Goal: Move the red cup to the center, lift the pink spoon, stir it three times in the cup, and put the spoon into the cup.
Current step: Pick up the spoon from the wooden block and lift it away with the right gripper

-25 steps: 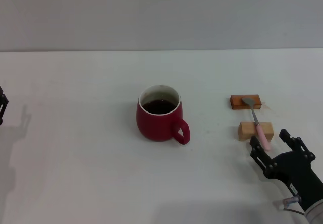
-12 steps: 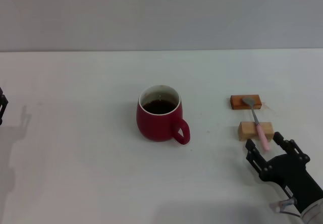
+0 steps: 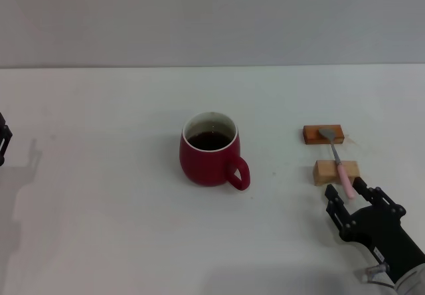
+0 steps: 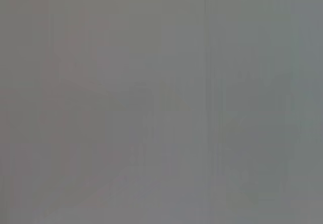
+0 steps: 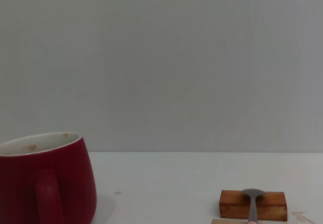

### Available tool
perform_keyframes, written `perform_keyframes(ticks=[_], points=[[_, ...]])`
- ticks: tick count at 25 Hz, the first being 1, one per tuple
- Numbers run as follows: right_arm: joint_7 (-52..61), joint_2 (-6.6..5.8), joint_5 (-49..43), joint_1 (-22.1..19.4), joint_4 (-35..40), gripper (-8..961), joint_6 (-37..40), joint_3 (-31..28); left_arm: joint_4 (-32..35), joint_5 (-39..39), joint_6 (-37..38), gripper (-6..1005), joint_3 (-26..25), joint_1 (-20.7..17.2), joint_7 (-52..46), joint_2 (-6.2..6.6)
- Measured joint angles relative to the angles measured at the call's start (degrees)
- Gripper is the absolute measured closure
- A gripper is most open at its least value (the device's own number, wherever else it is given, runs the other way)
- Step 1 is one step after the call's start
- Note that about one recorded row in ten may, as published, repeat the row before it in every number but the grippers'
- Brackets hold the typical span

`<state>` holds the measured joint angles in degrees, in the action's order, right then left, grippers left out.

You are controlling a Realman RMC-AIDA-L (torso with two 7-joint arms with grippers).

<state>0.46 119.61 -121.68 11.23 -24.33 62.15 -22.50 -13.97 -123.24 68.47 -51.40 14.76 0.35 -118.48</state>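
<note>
The red cup (image 3: 210, 150) stands near the middle of the white table (image 3: 99, 109), handle toward the front right, with dark liquid inside. It also shows in the right wrist view (image 5: 45, 181). The pink spoon (image 3: 337, 163) lies across two wooden blocks to the cup's right, grey bowl on the far block, pink handle over the near one. Its bowl shows in the right wrist view (image 5: 251, 200). My right gripper (image 3: 348, 194) is open, its fingers on either side of the handle's near end. My left gripper (image 3: 2, 142) is parked at the far left edge.
A dark reddish-brown block (image 3: 323, 134) and a pale wooden block (image 3: 336, 172) hold the spoon off the table. The left wrist view shows only a plain grey surface. A grey wall runs behind the table.
My right gripper has moved left and a little toward the near edge, so its open fingers now straddle the spoon handle's end. The cup, spoon and left arm have not moved.
</note>
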Motion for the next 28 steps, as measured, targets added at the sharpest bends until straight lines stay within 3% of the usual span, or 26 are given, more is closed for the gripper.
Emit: perform_keyframes(ticks=[19, 24, 28], points=[[-0.01, 0.09, 1.05, 0.11, 0.06, 439, -0.04, -0.76, 0.01, -0.16, 0.0, 191, 0.16, 0.0, 0.0, 0.0], [-0.02, -0.03, 1.09, 0.18, 0.07, 587, -0.08, -0.61, 0.35, -0.16, 0.0, 191, 0.16, 0.01, -0.11, 0.0], [-0.02, -0.06, 1.1, 0.19, 0.07, 588, -0.09, -0.62, 0.39, -0.16, 0.0, 191, 0.15, 0.09, -0.08, 0.0]])
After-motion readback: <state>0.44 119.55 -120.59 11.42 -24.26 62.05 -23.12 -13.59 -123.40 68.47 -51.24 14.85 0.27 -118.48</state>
